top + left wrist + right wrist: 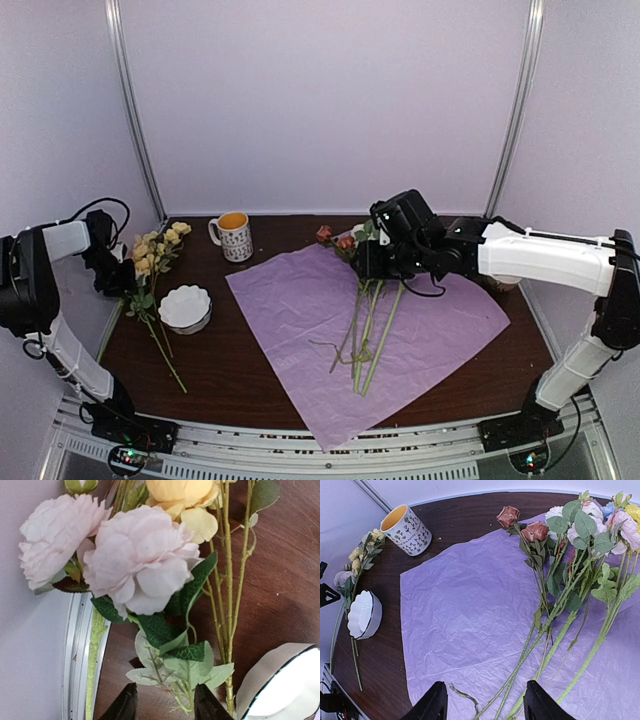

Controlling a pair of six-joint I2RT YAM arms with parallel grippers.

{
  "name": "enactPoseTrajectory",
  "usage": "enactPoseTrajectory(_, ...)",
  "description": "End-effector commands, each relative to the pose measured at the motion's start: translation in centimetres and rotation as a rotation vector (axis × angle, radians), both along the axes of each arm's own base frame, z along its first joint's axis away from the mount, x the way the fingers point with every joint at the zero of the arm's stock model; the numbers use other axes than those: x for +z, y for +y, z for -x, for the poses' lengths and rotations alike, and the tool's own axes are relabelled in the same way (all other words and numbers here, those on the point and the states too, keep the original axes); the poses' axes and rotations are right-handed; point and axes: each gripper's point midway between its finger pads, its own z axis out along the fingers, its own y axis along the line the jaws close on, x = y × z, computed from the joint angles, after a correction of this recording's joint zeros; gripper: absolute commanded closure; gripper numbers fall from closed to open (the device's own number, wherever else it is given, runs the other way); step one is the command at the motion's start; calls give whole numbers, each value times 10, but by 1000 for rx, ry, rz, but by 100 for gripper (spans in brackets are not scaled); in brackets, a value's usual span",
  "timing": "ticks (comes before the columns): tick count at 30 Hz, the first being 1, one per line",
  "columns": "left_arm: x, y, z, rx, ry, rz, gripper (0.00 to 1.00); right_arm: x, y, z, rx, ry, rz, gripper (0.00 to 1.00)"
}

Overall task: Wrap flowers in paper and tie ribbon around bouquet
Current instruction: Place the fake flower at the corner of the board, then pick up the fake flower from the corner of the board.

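– Right pincer (487, 705) hangs over the middle of the paper, about half open, with hold of nothing. Why there?

– I think because the stems lie just under it. On the desk (500, 365) the paper (290, 320) is spread flat, one corner toward the arms, probably so that it can be folded around. The flowers (560, 600) lie across its right half, blooms at the far edge and stems toward the near corner. This suits a cone.

– And left of the paper?

– The second bunch (150, 250) lies there on bare wood; I judge it must come over too. The left pincer (165, 707) is at it, fingers apart around a leafy sprig, and they do not seem to press it. Between this bunch and the paper stands the white bowl (165, 305). The mug (235, 238) is beyond the paper's far left corner. A ribbon I do not see.
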Motion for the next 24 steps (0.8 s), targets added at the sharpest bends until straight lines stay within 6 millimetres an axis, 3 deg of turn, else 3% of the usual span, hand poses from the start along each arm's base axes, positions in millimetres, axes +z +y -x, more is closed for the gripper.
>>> enactPoseTrajectory(1, 4, 12, 14, 60, 18, -75, 58, 2, -10, 3, -20, -27, 25, 46)
enactPoseTrajectory(4, 2, 8, 19, 23, 54, -56, 60, -2, -9, 3, -12, -23, 27, 46)
enactPoseTrajectory(10, -7, -52, 21, 88, -61, 243, 58, -7, -10, 4, -4, -26, 43, 46)
enactPoseTrajectory(12, -15, -56, 27, 142, -69, 244, 60, -8, -11, 4, -2, -30, 47, 45)
enactPoseTrajectory(14, -23, -55, 35, 193, -55, 219, 72, -7, -11, 4, 2, -31, 50, 45)
enactPoseTrajectory(16, -29, -52, 43, 221, -42, 196, 77, -7, -13, 4, 1, -35, 57, 45)
enactPoseTrajectory(20, -36, -55, 45, 221, -37, 201, 76, -6, -16, 4, -5, -44, 59, 44)
enactPoseTrajectory(24, -56, -62, 55, 216, 15, 204, 73, -7, -16, 5, -4, -40, 58, 44)
